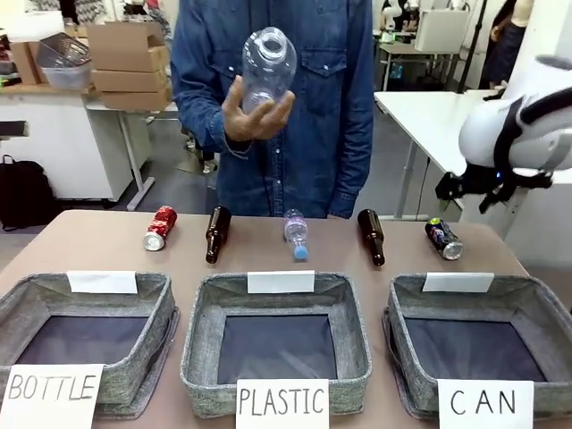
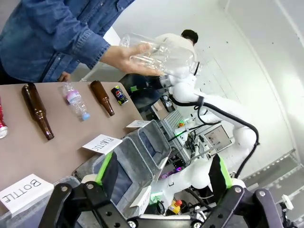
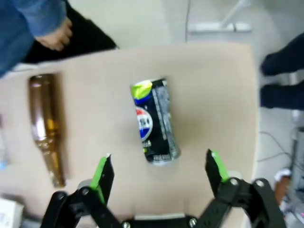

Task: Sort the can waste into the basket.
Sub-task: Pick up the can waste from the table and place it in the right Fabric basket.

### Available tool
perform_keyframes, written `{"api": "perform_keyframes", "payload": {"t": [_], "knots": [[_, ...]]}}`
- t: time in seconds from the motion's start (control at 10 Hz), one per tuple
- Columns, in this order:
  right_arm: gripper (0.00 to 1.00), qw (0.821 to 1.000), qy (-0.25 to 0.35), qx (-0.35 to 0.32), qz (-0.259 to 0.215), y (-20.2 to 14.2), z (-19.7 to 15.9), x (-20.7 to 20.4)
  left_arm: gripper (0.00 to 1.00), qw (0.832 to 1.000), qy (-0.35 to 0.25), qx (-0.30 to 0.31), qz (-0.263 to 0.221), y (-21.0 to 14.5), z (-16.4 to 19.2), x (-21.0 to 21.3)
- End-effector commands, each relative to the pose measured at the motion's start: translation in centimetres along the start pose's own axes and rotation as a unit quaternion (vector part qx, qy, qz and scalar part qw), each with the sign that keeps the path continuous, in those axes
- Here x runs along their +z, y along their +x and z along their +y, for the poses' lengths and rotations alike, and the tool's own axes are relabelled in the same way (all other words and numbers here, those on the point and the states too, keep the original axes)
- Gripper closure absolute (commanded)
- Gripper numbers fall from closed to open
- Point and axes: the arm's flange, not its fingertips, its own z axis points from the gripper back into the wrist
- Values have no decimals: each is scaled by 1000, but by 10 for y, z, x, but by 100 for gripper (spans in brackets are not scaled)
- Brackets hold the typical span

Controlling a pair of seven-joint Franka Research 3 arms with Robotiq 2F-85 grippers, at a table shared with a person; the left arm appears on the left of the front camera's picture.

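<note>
The dark can (image 1: 443, 239) lies on its side at the table's far right, and the red can (image 1: 159, 228) lies at the far left of the same row. In the right wrist view my right gripper (image 3: 159, 160) hangs open above the dark can (image 3: 156, 122), with one green pad (image 3: 101, 171) on either side and no contact. The grey basket (image 1: 536, 297) with the "CAN" sign (image 1: 485, 404) stands front right, nothing in it. My left gripper (image 2: 165, 160) is open in the air, holding nothing. From there the dark can (image 2: 119, 94) shows far off.
Two brown glass bottles (image 1: 215, 234) (image 1: 371, 237) and a small plastic bottle (image 1: 296, 234) lie between the cans. Baskets signed "BOTTLE" (image 1: 147, 295) and "PLASTIC" (image 1: 201, 313) stand front left and middle. The person behind the table holds up a clear plastic bottle (image 1: 268, 67).
</note>
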Motion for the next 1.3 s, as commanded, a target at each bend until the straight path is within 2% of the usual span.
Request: {"api": "perform_keyframes", "payload": {"t": [0.0,0.4,0.8,0.9,1.0,1.1,1.2], "knots": [[0,998,-12,15,56,26,5,-30,0,1000,-4,-11,0,0,-1,0],[0,992,-42,4,117,28,12,-81,0,1000,-4,-11,0,0,-1,0],[0,991,-39,-1,130,29,14,-85,0,1000,-4,-11,0,0,-1,0],[3,990,-45,-2,133,29,15,-86,0,1000,-4,-11,0,0,-1,0],[60,990,-43,6,136,28,17,-88,0,1000,-4,-11,0,0,-1,0],[63,990,-46,3,137,28,19,-91,0,1000,-4,-11,0,0,-1,0],[100,989,-50,3,139,28,20,-94,0,1000,-4,-11,0,0,-1,0]]}}
